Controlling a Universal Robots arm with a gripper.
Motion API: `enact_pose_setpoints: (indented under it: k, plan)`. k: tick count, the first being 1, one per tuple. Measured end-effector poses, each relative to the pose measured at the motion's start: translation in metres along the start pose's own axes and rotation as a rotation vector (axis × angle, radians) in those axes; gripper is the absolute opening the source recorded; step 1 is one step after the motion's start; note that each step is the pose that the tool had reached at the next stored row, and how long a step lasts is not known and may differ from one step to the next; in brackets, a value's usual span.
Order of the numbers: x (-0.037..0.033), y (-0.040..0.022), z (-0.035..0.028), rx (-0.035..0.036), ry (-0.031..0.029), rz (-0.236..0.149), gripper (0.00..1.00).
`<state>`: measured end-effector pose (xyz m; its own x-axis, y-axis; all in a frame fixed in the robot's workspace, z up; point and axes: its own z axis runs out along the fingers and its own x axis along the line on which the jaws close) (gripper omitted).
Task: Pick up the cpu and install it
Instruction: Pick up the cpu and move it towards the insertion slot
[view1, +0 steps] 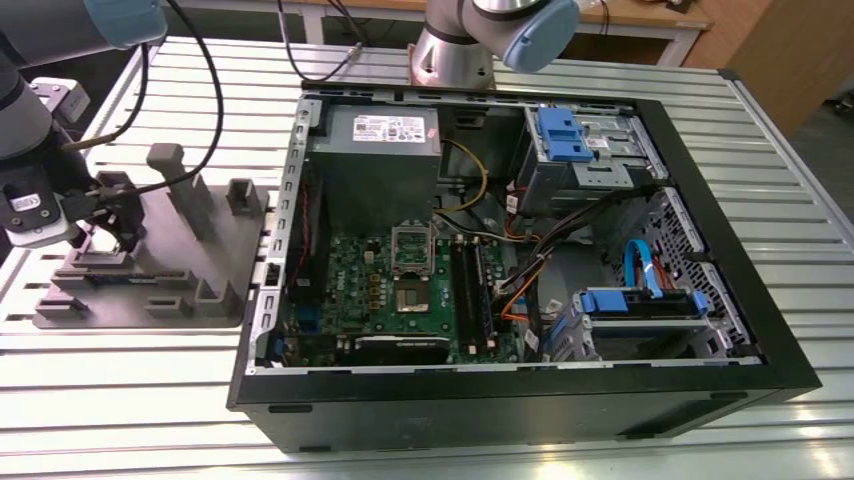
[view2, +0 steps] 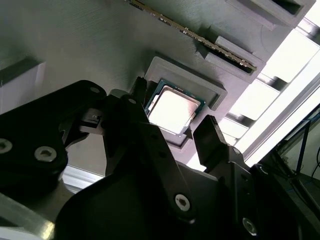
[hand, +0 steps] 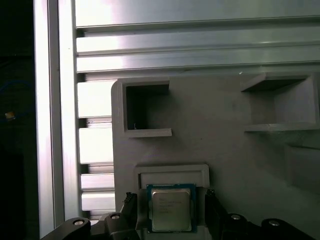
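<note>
Picking step: we judge the pick-up is in hand, the install not begun; the black two-fingered tool (hand: 170, 196) hangs low over the grey moulded plastic holder tray (view1: 220, 270).
Tool state: released, its fingers (hand: 131, 205) straddling the chip with a small gap showing on either side.
Chip place: the small flat square cpu with a silver-grey metal top (view2: 174, 109) lies in a shallow recess near the tray's edge farthest from the black open computer case (view1: 534, 400), towards the edge of the slatted aluminium table (view1: 134, 380) on the exterior view's left.
Chip pose: flat, metal top upward, edges square to the recess walls; nearly square, so we see no marked long axis.
Grasp needs: by our reckoning, an even closing on two opposite edges, then a straight lift clear of the recess.
</note>
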<state>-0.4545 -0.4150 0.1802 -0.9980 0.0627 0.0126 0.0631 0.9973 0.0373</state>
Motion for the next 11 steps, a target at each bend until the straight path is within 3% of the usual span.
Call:
enact_pose_setpoints:
  k: [8,10,11]
  plan:
    - [0.0,0.0,0.0001,0.0,-0.0001,0.0,0.65]
    - [0.0,0.0,0.0001,0.0,-0.0001,0.0,0.63]
    - [0.0,0.0,0.0001,0.0,-0.0001,0.0,0.56]
